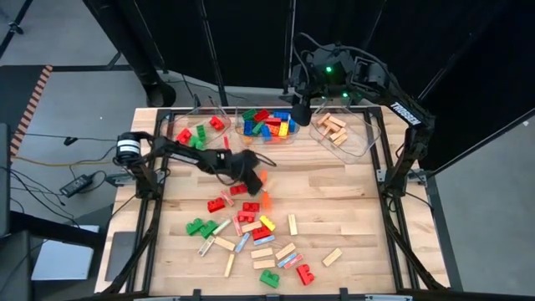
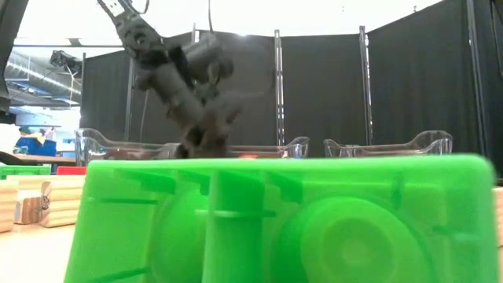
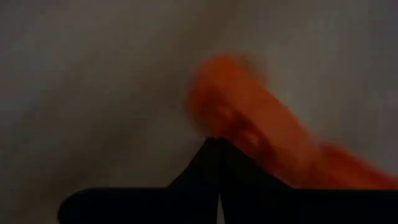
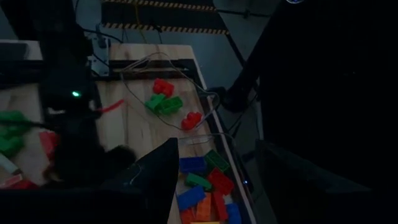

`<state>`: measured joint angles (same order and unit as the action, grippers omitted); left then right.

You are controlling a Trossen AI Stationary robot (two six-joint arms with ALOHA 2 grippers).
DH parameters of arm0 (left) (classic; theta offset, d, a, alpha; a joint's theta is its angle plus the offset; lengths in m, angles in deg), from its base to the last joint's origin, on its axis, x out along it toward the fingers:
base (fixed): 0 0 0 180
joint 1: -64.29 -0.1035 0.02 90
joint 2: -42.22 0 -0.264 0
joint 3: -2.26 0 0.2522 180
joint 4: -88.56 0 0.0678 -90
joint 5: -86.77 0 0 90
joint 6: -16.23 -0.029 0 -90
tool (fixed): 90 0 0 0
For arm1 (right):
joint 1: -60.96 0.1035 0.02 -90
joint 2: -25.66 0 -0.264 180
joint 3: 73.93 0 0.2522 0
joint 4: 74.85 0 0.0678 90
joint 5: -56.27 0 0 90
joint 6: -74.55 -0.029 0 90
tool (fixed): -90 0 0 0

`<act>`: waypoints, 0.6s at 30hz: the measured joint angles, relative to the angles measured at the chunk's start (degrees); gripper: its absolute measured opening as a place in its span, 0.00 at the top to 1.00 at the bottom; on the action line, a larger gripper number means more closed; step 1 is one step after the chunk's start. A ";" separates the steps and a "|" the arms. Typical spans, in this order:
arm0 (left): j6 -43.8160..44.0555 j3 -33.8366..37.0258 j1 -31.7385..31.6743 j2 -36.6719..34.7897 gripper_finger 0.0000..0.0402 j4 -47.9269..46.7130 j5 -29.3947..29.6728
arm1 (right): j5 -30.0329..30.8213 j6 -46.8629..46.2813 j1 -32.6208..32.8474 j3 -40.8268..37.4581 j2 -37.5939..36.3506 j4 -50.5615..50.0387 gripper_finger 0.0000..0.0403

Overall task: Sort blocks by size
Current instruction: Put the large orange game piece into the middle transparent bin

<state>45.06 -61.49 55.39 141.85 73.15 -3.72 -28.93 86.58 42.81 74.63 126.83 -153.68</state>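
Observation:
Many blocks, red, green, blue, yellow and tan, lie loose on the near half of the wooden table. My left gripper is shut and slants down at mid-table. Its closed tips stand right beside an orange block, which lies on the table. A second orange block lies a little nearer. My right gripper hangs open, high over the middle bin, with nothing between its fingers. My left gripper has its shut fingertips against or just short of the orange block's side, coming slanting down from the table's left. The blur keeps me from telling whether they touch. Nothing is between the fingers.
Three clear bins stand along the far edge: the left bin holds red and green blocks, the middle one mixed coloured blocks, the right bin tan wooden bars. A green block fills the low view. Bare wood lies at mid-right.

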 joint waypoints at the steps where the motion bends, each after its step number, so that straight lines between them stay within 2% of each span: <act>1: -0.26 -0.53 0.04 -0.22 1.00 1.97 -2.57 | 0.00 0.10 -0.13 0.00 0.00 -0.24 0.44; 3: -0.87 -1.36 -0.80 -0.34 1.00 4.70 -4.50 | 0.00 0.11 -0.49 0.00 0.00 -0.66 0.44; 6: -2.69 -1.69 -1.15 -0.24 1.00 3.70 -4.68 | -0.27 2.17 -1.39 0.00 0.00 -3.63 0.44; 11: -4.16 -3.28 -2.03 -2.89 1.00 4.04 -4.47 | -1.35 3.90 -3.51 -2.35 -0.09 -16.49 0.44; 14: -4.68 -4.10 -2.61 -5.91 1.00 2.88 -4.09 | -9.82 -2.32 -4.05 -7.38 -0.01 -24.90 0.44; 16: -4.82 -4.18 -3.06 -8.60 1.00 3.12 -4.11 | -15.93 -6.41 -1.93 -13.51 -0.78 -24.31 0.44; 18: -4.91 -4.18 -3.56 -11.02 1.00 3.08 -3.50 | -17.82 -8.48 2.18 -20.77 -2.03 -21.89 0.45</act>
<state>40.15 -65.67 51.83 130.83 76.23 -7.22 -46.75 78.10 44.99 53.86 124.79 -175.58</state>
